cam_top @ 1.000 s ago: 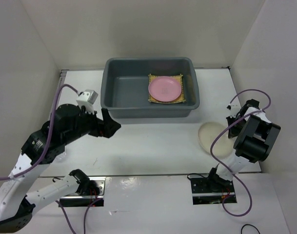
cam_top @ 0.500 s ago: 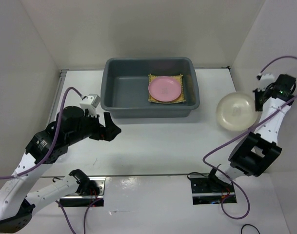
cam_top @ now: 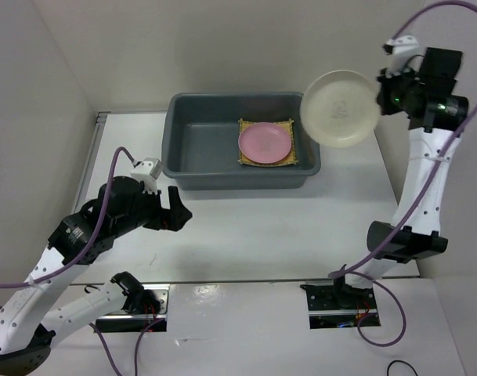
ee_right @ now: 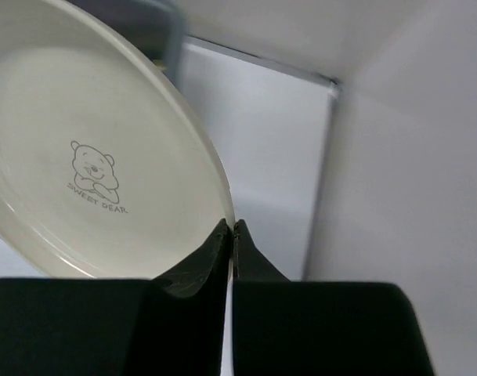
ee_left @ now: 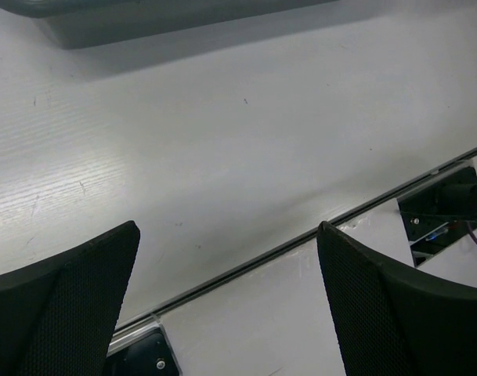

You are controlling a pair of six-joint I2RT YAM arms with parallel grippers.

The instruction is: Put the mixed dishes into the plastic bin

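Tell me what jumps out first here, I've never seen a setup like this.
The cream plate, printed with a little bear, is pinched by its rim in the right gripper and held up in the air near the far right corner of the grey bin. Inside that bin a pink plate sits on a yellow woven mat. The left gripper hangs open over the table, holding nothing.

White table (cam_top: 246,235) enclosed by plain pale walls (cam_top: 222,47) on three sides.
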